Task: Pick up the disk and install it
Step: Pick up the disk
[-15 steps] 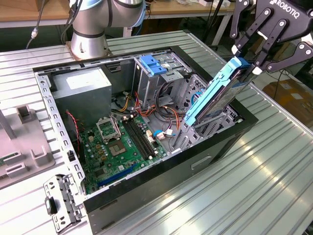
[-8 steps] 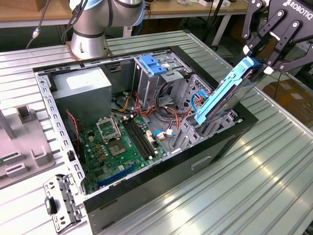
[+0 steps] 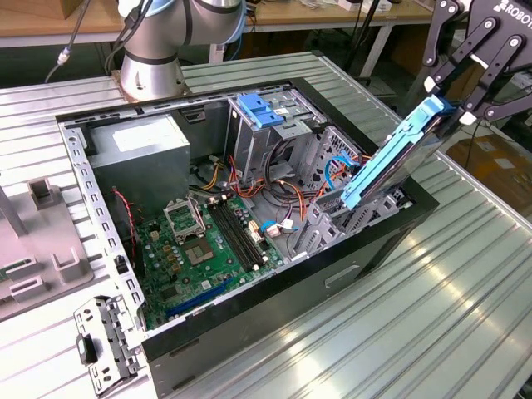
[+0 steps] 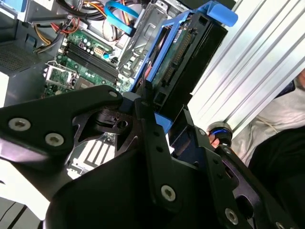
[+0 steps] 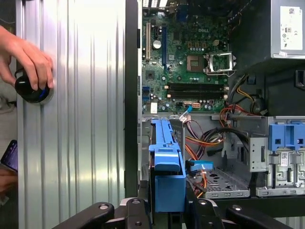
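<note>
Jaws clamped on upper end of the disk (image 3: 389,160); long axis slanted steeply down away from them, lower end meeting drive bay (image 3: 371,214) beneath.

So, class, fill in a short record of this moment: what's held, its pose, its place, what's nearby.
held: disk, in the end effector
pose: tilted, lower end toward the open case
place: at the case's side on the exterior view's right
inside case: motherboard, power supply, blue bracket
person: hand on a black knob
</note>
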Robot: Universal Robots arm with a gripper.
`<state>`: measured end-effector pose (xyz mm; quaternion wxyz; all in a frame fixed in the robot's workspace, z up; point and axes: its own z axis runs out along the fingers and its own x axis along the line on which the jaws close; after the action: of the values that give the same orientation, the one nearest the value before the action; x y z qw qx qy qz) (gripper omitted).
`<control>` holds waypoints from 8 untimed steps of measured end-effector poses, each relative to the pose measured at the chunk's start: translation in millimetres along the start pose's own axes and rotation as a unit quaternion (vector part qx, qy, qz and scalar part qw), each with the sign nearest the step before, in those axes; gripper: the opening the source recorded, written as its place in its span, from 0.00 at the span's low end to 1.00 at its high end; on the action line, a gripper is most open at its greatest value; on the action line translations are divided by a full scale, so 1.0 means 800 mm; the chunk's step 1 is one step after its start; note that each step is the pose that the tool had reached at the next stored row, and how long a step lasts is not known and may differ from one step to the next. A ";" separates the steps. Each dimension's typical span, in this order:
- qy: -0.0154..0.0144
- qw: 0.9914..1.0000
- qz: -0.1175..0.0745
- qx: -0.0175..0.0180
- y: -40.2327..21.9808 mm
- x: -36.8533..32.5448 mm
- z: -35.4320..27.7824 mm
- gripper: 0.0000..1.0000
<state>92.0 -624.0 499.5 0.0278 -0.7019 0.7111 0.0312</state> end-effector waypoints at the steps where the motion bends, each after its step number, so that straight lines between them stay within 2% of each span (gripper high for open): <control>1: 0.000 1.000 0.000 0.000 -0.0024 0.0003 0.0000 0.37; 4: 0.000 1.000 0.000 -0.001 -0.0153 0.0013 -0.0001 0.37; 8: 0.000 1.000 0.000 -0.001 -0.0250 0.0014 -0.0002 0.37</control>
<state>111.9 -625.4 499.5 0.0271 -0.7018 0.7111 0.0319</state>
